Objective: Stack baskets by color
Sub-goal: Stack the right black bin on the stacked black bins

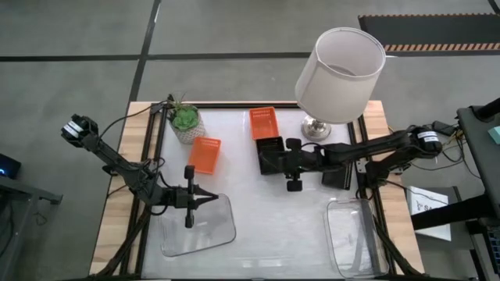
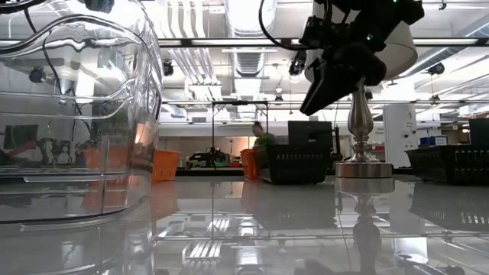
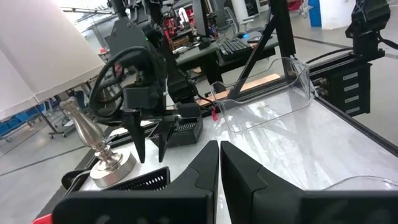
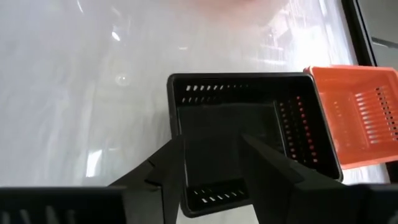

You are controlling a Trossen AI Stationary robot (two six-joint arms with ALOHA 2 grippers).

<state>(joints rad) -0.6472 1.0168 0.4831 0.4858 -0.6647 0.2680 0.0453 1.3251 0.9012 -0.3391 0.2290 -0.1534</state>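
Note:
A black basket (image 1: pixel 270 150) stands on the table's middle, with an orange basket (image 1: pixel 264 122) just beyond it and another orange basket (image 1: pixel 205 154) to its left. A second black basket (image 1: pixel 337 175) lies under my right arm. My right gripper (image 4: pixel 211 174) hangs open above the first black basket (image 4: pixel 249 124), slanting down; the low view shows it (image 2: pixel 317 95) clear of that basket (image 2: pixel 294 160). My left gripper (image 1: pixel 212 199) is shut and level over a clear tray (image 1: pixel 199 226) at the near left. A second clear tray (image 1: pixel 355 238) lies near right.
A white-shaded lamp (image 1: pixel 340 74) on a metal base (image 1: pixel 316 129) stands at the far right, close to my right arm. A green potted plant (image 1: pixel 186 121) sits at the far left. Bare table shows between the two clear trays.

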